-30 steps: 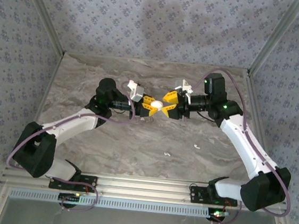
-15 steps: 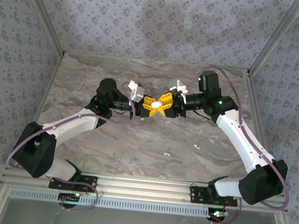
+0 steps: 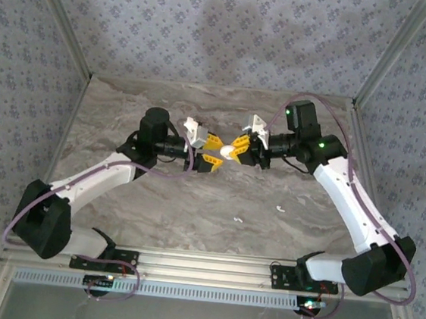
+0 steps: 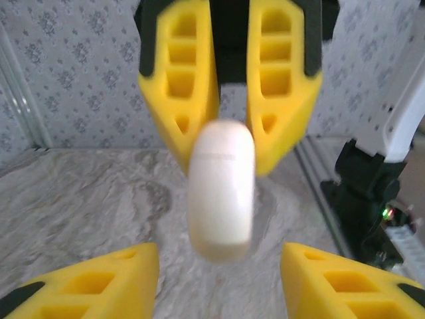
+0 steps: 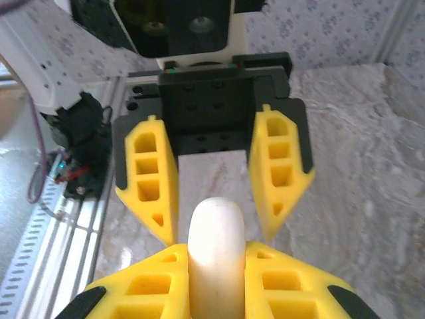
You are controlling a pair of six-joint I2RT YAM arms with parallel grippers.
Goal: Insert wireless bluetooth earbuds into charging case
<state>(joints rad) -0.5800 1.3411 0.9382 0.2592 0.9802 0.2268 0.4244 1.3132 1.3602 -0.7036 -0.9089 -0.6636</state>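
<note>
1. Grip state: right gripper [image 5: 216, 256] is clamping narrow on the charging case [image 3: 226, 152], holding it in the air over the middle of the table [image 3: 155, 207]. Left gripper [image 4: 218, 251] is standing wide, with its jaws either side of the case and not touching it.
2. Two earbuds [image 3: 279, 208] [image 3: 235, 220] are lying loose on the table, right of centre toward the near edge and well apart from the case.
3. Handling, case (judgement): it is looking like smooth, rounded hard plastic, so light, stiff and probably slippery in foam jaws. The broad flat faces are offering the safest hold. Gripping across the faint seam is risking pinning the lid shut.
4. Handling, earbuds (judgement): they are tiny, rigid and very light, and are likely to skid or flick away under a closing jaw. A low, slow pinch across the stem is looking best.
5. View comparison: top view is giving the earbuds' places and the two arms meeting nose to nose. Right wrist view is showing the case seated between its own jaws. Left wrist view is showing the free end of the case hanging clear of the left jaws, and the seam line near the held end.
</note>
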